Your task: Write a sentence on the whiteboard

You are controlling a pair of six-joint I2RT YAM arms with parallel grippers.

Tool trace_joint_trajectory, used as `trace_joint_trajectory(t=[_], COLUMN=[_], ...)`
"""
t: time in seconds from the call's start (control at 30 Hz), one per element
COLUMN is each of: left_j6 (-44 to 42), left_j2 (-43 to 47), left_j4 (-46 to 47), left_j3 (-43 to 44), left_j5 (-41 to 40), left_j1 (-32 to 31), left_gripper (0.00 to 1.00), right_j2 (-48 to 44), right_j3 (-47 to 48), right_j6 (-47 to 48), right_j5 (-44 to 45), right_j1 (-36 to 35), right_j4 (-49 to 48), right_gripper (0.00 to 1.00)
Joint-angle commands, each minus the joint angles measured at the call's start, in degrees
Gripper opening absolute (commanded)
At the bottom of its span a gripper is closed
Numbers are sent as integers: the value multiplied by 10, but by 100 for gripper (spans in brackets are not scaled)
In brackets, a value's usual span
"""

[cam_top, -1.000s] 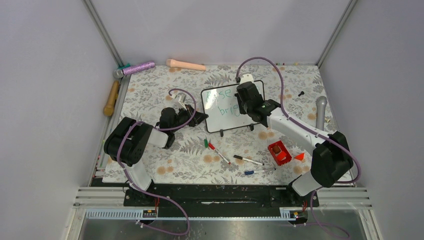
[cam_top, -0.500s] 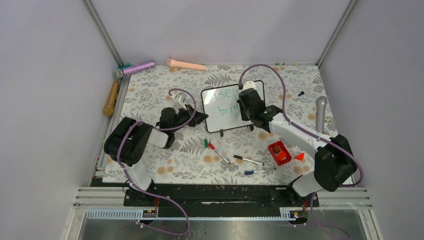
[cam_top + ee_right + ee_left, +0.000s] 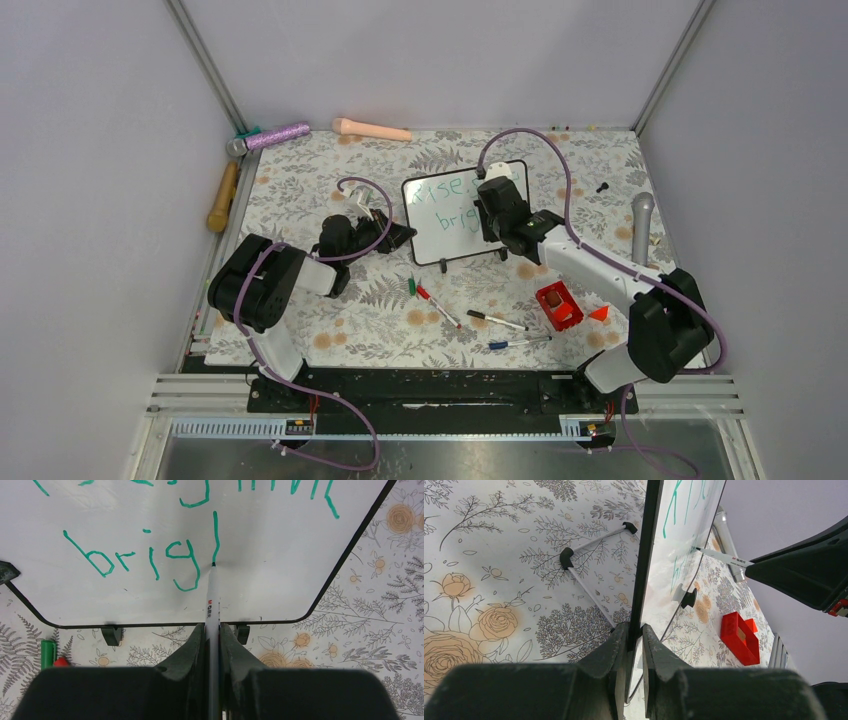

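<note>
The whiteboard (image 3: pixel 445 225) stands tilted mid-table, white with a thin black frame. My left gripper (image 3: pixel 635 630) is shut on its left edge (image 3: pixel 644 570). My right gripper (image 3: pixel 212 630) is shut on a white marker (image 3: pixel 212 600) whose tip touches the board (image 3: pixel 280 570). The sentence (image 3: pixel 145 560) is in green: a top line cut off by the frame edge, and below it "brig" plus one fresh vertical stroke. In the top view the right gripper (image 3: pixel 497 215) covers the board's right half, and green letters (image 3: pixel 445 188) show to its left.
Loose markers (image 3: pixel 497 321) and a green cap (image 3: pixel 411 285) lie in front of the board. A red box (image 3: pixel 558 305) sits front right. A grey microphone (image 3: pixel 641 226) lies at the right edge. A purple tube (image 3: pixel 275 134), a peach stick (image 3: pixel 372 129) and a wooden handle (image 3: pixel 222 197) lie at the back left.
My right gripper has moved slightly down the board. The left arm and board have stayed still.
</note>
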State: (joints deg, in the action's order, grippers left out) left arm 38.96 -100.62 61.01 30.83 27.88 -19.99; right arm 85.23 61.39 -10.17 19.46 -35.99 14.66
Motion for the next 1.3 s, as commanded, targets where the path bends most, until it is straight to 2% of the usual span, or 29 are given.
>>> trace_joint_trajectory(t=[0.0, 0.87, 1.27], left_j6=[-1, -2, -2], left_j2=[-4, -5, -5], left_j4=[31, 31, 31], left_j3=[5, 5, 5], left_j5=[-11, -11, -11], left_j1=[8, 8, 8], left_gripper=[0, 0, 0], right_j2=[7, 12, -5], right_j3=[36, 43, 7], right_j6=[11, 24, 9], right_j5=[19, 39, 8], right_j1=[5, 18, 18], right_j4=[-8, -1, 3], right_gripper=[0, 0, 0])
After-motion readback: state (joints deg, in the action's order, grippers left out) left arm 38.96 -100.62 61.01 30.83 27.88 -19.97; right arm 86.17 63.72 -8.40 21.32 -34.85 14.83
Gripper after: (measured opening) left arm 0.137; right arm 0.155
